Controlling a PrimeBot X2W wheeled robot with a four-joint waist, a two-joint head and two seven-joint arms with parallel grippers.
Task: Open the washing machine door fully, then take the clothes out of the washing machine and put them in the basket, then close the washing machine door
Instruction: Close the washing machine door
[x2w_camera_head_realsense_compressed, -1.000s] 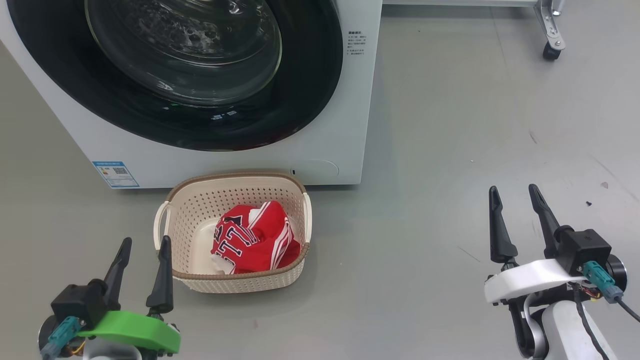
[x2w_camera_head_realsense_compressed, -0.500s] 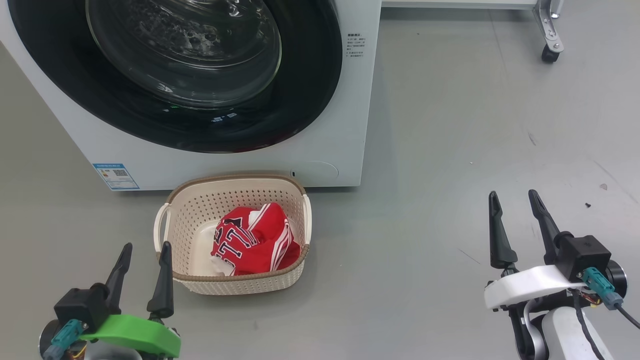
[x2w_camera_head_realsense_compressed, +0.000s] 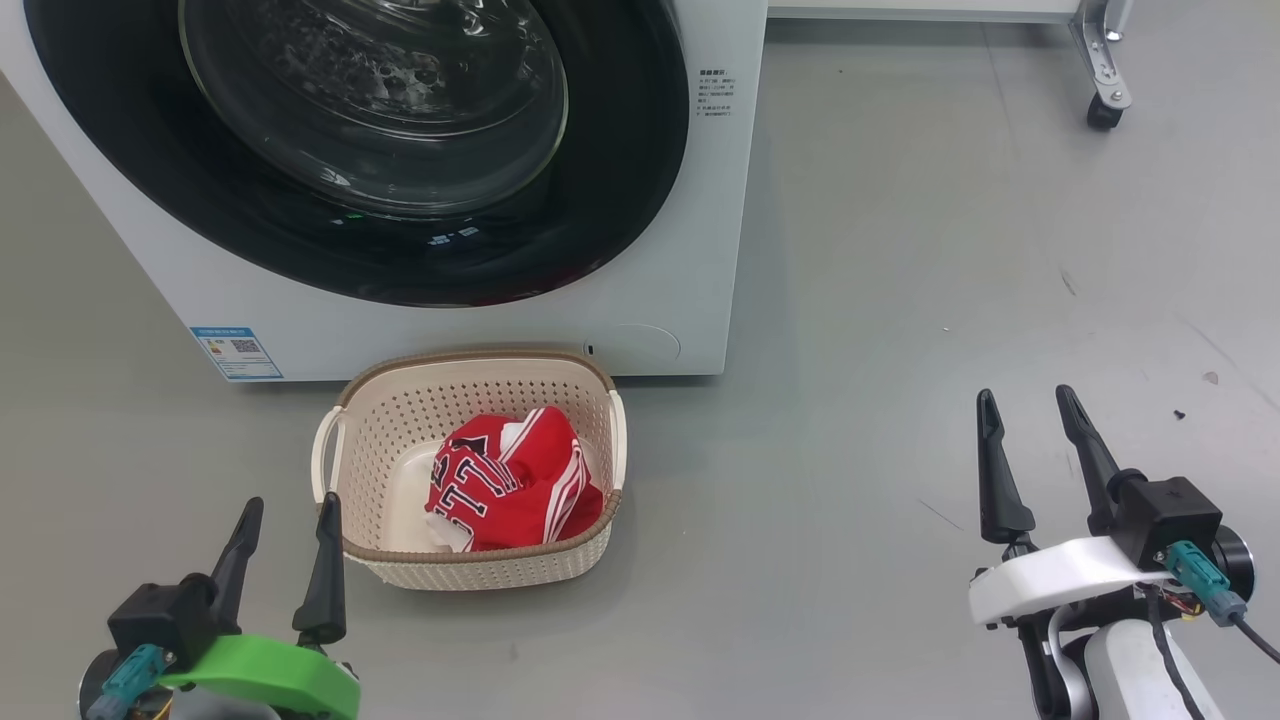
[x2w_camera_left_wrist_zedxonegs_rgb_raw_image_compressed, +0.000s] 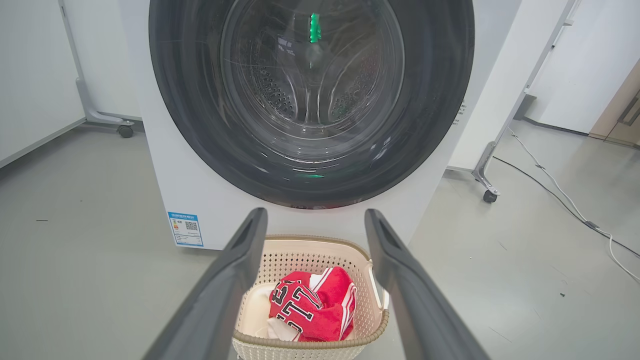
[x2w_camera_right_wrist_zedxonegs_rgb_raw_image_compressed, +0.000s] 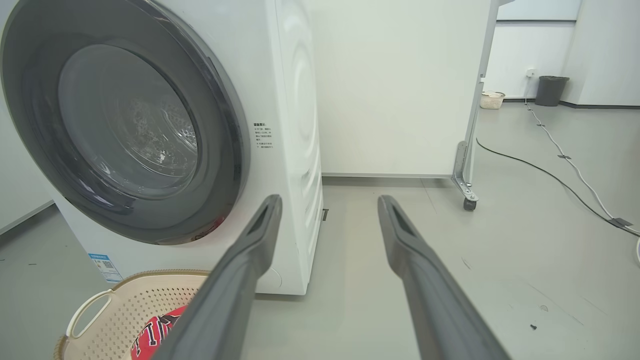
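1. The left claw (x2w_camera_head_realsense_compressed: 292, 498) is released: its two dark fingers stand spread with nothing between them, above the grey floor (x2w_camera_head_realsense_compressed: 900, 300).
2. The right claw (x2w_camera_head_realsense_compressed: 1024, 391) is released too and holds nothing. It hangs well apart from the left claw, off to its right.
3. The basket (x2w_camera_head_realsense_compressed: 480, 357) sits on the floor just ahead of the left claw and a little to its right. From the right claw it lies well off to the left.
4. The clothes (x2w_camera_head_realsense_compressed: 510, 480) lie bunched inside the basket, red with white stripes and dark lettering. In the left wrist view they show ahead, between that claw's fingers.
5. The washing machine (x2w_camera_head_realsense_compressed: 700, 250) stands beyond the basket, straight ahead of the left claw and ahead-left of the right claw. The basket's far rim is just beside the machine's base.
6. The washing machine door (x2w_camera_head_realsense_compressed: 620, 180) lies flat against the machine's front — closed — and the steel drum (x2w_camera_left_wrist_zedxonegs_rgb_raw_image_compressed: 280, 95) shows through its glass.
7. A blue label (x2w_camera_head_realsense_compressed: 236, 352) sits low on the machine's front, ahead of the left claw and slightly left. A castor (x2w_camera_head_realsense_compressed: 1103, 110) stands far ahead of the right claw.
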